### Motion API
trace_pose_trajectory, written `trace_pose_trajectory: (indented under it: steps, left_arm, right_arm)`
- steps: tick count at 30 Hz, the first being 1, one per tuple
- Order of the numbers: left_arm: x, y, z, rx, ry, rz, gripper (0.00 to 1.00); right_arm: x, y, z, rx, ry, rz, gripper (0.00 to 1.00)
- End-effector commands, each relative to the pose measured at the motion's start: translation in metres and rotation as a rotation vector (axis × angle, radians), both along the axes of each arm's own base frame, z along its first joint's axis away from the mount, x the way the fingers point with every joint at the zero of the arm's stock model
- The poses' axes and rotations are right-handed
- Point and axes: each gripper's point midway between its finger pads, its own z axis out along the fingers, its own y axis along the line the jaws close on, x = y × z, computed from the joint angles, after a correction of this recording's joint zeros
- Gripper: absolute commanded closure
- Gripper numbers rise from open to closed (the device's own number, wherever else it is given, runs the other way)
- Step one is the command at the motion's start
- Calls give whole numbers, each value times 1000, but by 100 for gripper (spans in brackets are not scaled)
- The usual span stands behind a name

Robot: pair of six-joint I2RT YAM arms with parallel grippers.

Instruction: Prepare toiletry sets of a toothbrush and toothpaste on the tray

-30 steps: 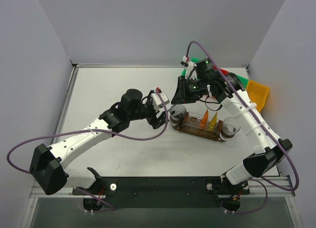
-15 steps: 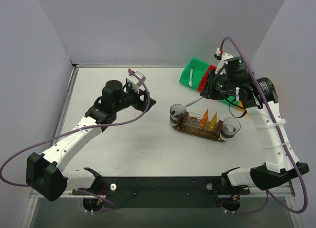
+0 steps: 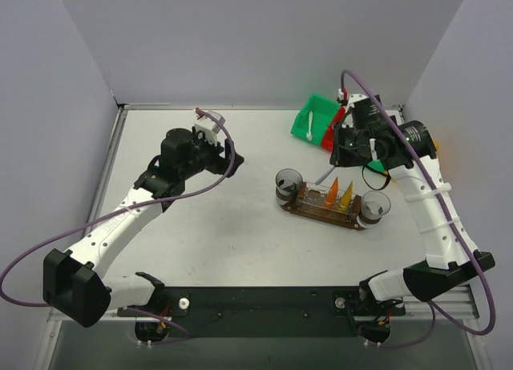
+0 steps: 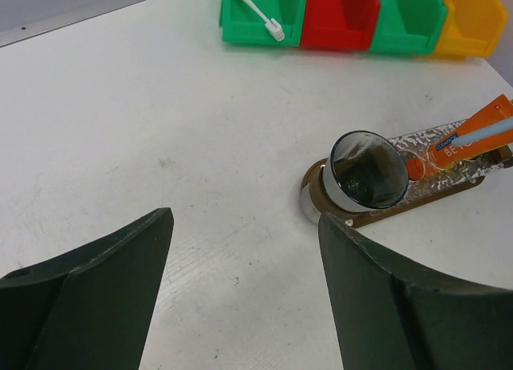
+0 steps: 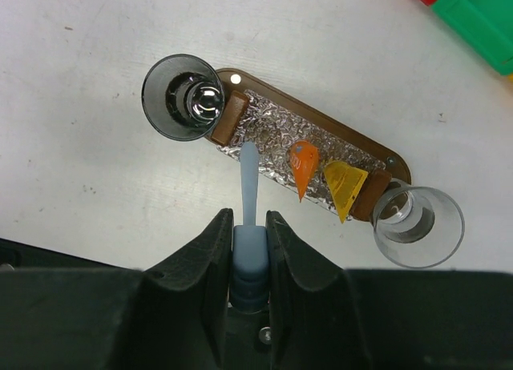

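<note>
Right gripper: clamped on a slim pale plastic toothbrush, above the dark brown oval wooden tray, centre right of the overhead view.
Left gripper: jaws wide, empty, upper left of centre.
Toothpaste: small orange tube and small yellow tube stand upright mid-tray.
Risk: the brush could catch the rim of the small clear cup and topple it.
Cause: the thin handle may pivot in the pinch.

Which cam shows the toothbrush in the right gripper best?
Right wrist. The toothbrush runs straight out from the right gripper, clamped between its fingers, its full visible length in frame. Top external shows only a thin pale sliver under that gripper. Left wrist catches a short stretch at its right edge, crossing an orange tube.
</note>
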Motion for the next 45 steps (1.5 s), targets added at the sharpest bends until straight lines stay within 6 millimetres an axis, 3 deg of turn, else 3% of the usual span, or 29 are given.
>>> trace_pose_trajectory:
  steps: [1,13,24,45]
  left_arm:
    - [7,2,17,-30,-19,23,16]
    - [12,5,12,-10,-4,32,16]
    - [16,6,9,1,-3,39,16]
    - [22,13,7,11,1,60,16]
  right_arm:
    - [4,1,-18,-86,27,27,100]
    - [16,14,-56,-127,84,77,100]
    - [21,7,-70,-183,104,75,100]
    - [35,21,-102,-184,166,133,100]
